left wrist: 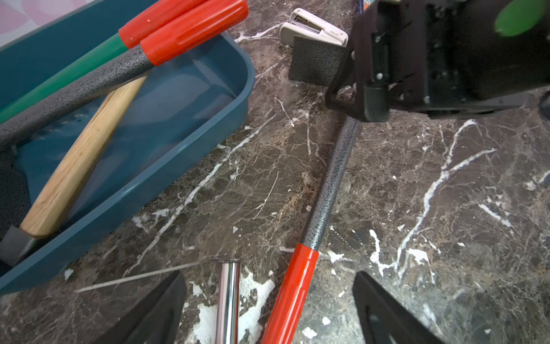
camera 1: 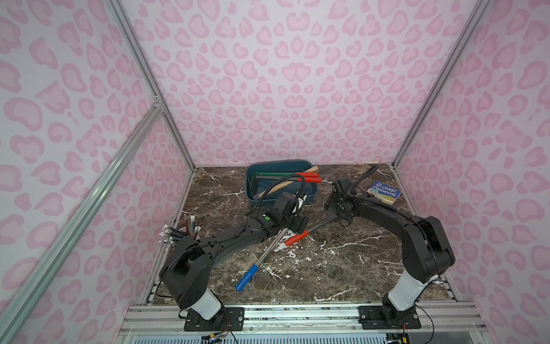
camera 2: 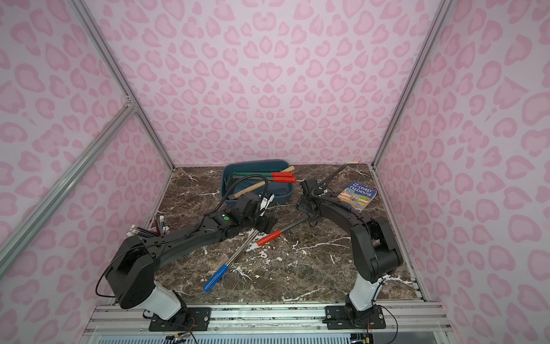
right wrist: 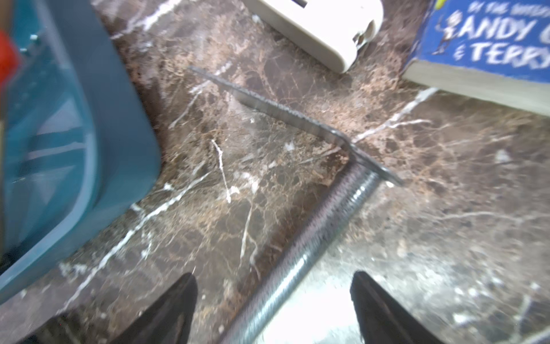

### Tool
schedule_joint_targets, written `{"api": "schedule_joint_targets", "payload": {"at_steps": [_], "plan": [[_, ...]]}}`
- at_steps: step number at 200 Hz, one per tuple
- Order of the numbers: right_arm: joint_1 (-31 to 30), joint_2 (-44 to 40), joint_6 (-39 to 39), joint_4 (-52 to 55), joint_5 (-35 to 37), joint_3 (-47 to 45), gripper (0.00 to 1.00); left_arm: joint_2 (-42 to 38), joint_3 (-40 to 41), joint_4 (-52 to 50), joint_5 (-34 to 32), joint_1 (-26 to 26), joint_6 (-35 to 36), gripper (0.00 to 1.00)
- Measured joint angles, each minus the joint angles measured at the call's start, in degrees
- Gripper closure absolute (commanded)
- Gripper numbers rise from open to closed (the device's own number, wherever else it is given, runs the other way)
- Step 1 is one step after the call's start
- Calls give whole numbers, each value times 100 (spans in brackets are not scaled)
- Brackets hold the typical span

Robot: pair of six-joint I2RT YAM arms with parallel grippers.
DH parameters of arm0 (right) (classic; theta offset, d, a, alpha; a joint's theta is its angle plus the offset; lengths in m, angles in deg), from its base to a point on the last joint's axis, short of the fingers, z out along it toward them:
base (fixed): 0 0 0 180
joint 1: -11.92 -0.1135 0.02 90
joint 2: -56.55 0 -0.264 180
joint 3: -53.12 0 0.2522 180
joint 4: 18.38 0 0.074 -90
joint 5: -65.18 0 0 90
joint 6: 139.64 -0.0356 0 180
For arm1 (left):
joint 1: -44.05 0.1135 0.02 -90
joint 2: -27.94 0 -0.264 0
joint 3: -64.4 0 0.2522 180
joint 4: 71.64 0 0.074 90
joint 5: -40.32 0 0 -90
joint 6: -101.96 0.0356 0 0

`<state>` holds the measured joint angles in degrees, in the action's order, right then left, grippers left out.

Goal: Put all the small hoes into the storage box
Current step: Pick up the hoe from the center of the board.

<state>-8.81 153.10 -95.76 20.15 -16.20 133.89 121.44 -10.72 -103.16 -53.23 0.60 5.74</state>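
Here, the small hoe lies flat near the middle of the tabletop, just outside the storage box. Its grey shaft runs between the right fingers, spread wide, untouched; its red handle lies between the left fingers, equally wide.

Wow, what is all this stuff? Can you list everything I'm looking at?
Table: one, brown marble.
Box: one, teal, back of table.
Tools in box: three; one green shaft and one speckled grey shaft, both red-handled; one wooden handle.
Hoe: one, speckled grey, red handle, on table in front of box.
Blue-handled tool: one, chrome shaft, on table, front left of hoe.
Stapler: one, white, beside hoe's blade.
Book: one, blue, far right.
Pencils: a bunch, dark with white tips, left edge.
Arms: two, black, white bases.
Left pincer: open, above hoe's handle and chrome shaft.
Right pincer: open, either side of hoe's shaft.
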Motion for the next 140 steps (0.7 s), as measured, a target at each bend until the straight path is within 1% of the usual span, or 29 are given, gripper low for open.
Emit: {"api": "schedule_joint_targets", "payload": {"at_steps": [32, 61, 76, 91, 140], "plan": [[70, -734, 317, -361, -122, -551, 9, 330, -293, -2, 136, -103, 181, 9], [260, -1414, 601, -809, -411, -1204, 4, 691, -636, -116, 210, -173, 411, 9], [363, -1749, 732, -1005, -573, -1475, 3, 879, -828, -225, 278, -188, 538, 9], [444, -1963, 833, -1095, -697, -1591, 2, 1051, -960, -319, 367, -188, 643, 10], [667, -2365, 1126, -1178, -1156, -1729, 2, 1510, -1414, -682, 796, -203, 964, 12]]}}
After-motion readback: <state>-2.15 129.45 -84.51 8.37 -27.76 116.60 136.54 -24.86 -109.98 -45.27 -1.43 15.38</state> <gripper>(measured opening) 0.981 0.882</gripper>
